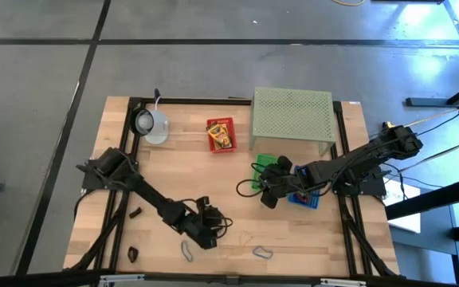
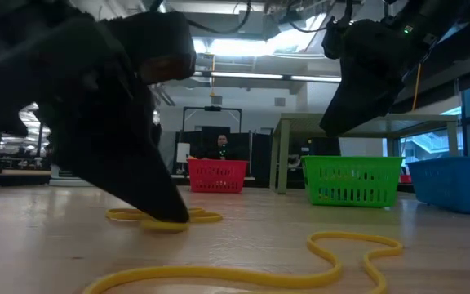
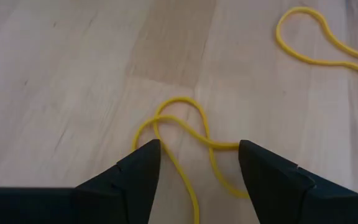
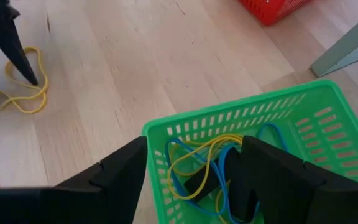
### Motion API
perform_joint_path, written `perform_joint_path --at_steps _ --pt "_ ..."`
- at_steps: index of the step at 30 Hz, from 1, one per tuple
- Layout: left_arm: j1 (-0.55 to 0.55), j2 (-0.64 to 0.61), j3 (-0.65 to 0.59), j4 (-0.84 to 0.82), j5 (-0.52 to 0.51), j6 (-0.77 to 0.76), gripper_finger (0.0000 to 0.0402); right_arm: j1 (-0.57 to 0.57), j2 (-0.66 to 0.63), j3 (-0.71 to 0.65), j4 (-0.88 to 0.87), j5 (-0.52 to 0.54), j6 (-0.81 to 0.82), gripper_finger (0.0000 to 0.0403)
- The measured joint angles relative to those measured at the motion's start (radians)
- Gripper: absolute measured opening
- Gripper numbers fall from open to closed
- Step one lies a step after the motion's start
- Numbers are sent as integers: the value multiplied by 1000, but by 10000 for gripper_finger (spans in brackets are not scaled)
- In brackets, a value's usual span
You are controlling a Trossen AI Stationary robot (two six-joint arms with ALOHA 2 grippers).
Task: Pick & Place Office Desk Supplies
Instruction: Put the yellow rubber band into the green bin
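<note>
your left pincer (image 3: 197, 165) is sitting low over the worktop (image 3: 73, 74) w/ its fingers standing wide apart and gripping nothing. the yellow rubber band (image 3: 185, 134) is lying flat right between and just ahead of the two tips, twisted into a figure-eight; its long axis is running roughly fwd from the pincer, so the crossing point is landing about midway between the fingers. in the low view one finger tip is touching or nearly touching the band on the wood. judging from that, you're lined up: closing straight in should be catching the strands where they're crossing, no sideways shift needed.

a second yellow band (image 3: 319, 43) is lying farther off, apart from the first.

your right pincer (image 4: 194, 168) is hanging open and empty just above the green basket (image 4: 241, 115), which is already holding blue and yellow bands. the left arm is clearly nearer the loose band; the right is well apart from it, so i'd leave this pick to the left side. risk: thin band slipping under the tips if they're closing too high.
</note>
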Motion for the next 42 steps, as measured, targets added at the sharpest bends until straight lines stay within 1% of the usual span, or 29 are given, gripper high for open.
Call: perform_joint_path --at_steps 2,5,8,11,16,21,24,28,32,38,42 --pt "3 24 2 5 -9 5 211 0 0 0 0 0 0 265" --pt "-1 46 4 3 -29 59 204 0 0 0 0 0 0 265" --pt "-14 55 5 5 -70 68 188 0 0 0 0 0 0 265" --pt "-12 56 5 10 -54 47 157 0 0 0 0 3 0 265" --pt "-10 56 2 29 -39 47 90 0 0 0 1 5 0 265" --pt "-10 59 -1 57 -55 108 30 0 0 0 1 7 -2 265" --pt "-12 56 -2 77 -88 155 7 0 -5 0 2 32 -11 265" --pt "-11 40 -1 103 -101 195 5 0 -36 1 4 75 -22 265" --pt "-7 5 -5 132 -142 245 3 10 -71 1 4 83 -22 265" --pt "-9 -59 -3 171 -243 289 4 49 -98 1 48 87 -41 265" --pt "-9 -113 -1 204 -350 336 3 71 -98 1 151 86 -141 265"
